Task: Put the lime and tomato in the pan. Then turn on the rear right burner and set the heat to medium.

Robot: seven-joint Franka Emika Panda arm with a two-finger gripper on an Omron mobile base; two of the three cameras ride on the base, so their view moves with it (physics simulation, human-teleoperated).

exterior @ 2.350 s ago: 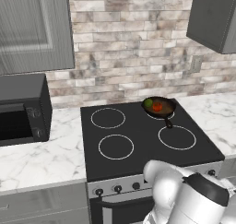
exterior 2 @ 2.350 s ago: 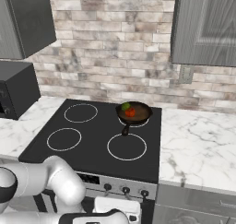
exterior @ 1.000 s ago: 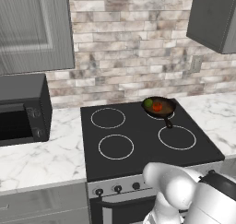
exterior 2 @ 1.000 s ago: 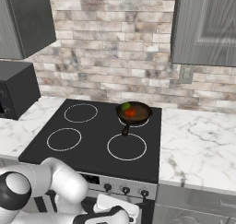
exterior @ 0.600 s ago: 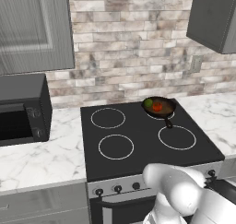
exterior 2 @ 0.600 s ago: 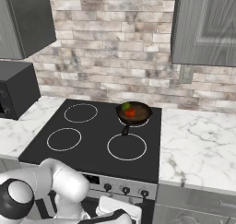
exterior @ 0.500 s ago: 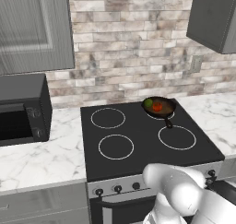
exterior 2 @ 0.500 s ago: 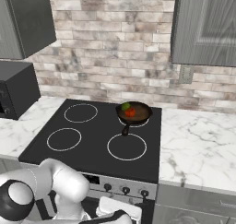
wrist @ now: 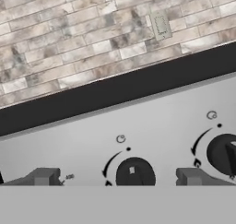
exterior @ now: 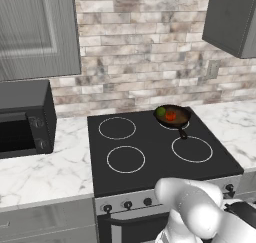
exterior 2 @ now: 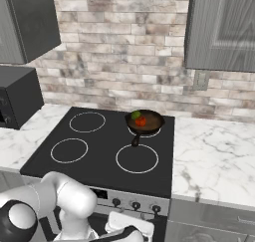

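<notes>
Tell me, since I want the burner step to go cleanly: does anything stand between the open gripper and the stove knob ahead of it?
Nothing visible does. In the hand view the gripper is open, its fingertips flanking a dark knob on the stove's front panel, with bare panel between.

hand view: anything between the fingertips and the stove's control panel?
No. The hand is open, fingertips on either side of a dark knob on the grey control panel, with only bare gap before it. A second knob sits further right.
</notes>
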